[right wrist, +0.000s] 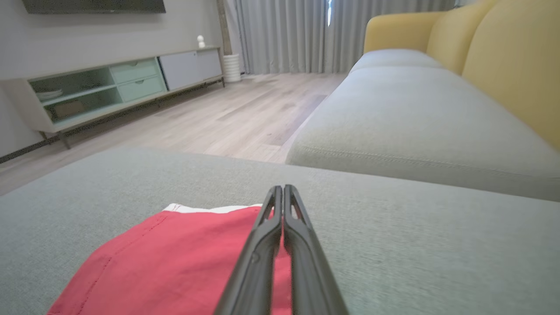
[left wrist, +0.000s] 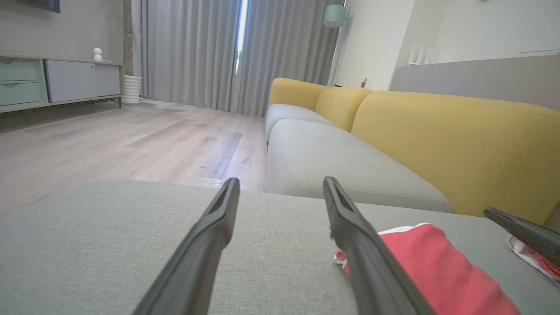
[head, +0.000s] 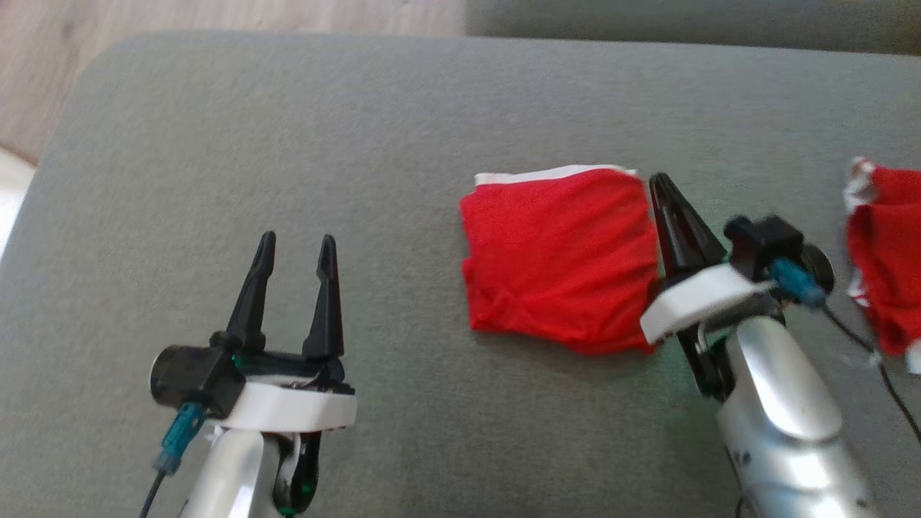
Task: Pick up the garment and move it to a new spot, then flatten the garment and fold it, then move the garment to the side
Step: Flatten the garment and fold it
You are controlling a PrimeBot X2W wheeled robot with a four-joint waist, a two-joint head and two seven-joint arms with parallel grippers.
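The red garment [head: 557, 259] with a white band lies folded into a rough square on the grey cushion [head: 288, 129]. My right gripper [head: 658, 183] lies along the garment's right edge with its fingers pressed together; in the right wrist view the right gripper [right wrist: 280, 189] shows red cloth [right wrist: 175, 262] in the slit between the fingers. My left gripper [head: 296, 244] stands open over bare cushion, well to the left of the garment. From the left wrist, the left gripper [left wrist: 282, 183] is empty and the garment [left wrist: 433, 262] sits to its right.
A second red-and-white garment [head: 885, 252] lies at the cushion's right edge, just beyond my right wrist. Wooden floor [head: 43, 72] shows past the cushion's far left corner. A grey and yellow sofa [left wrist: 437, 135] stands beyond the cushion.
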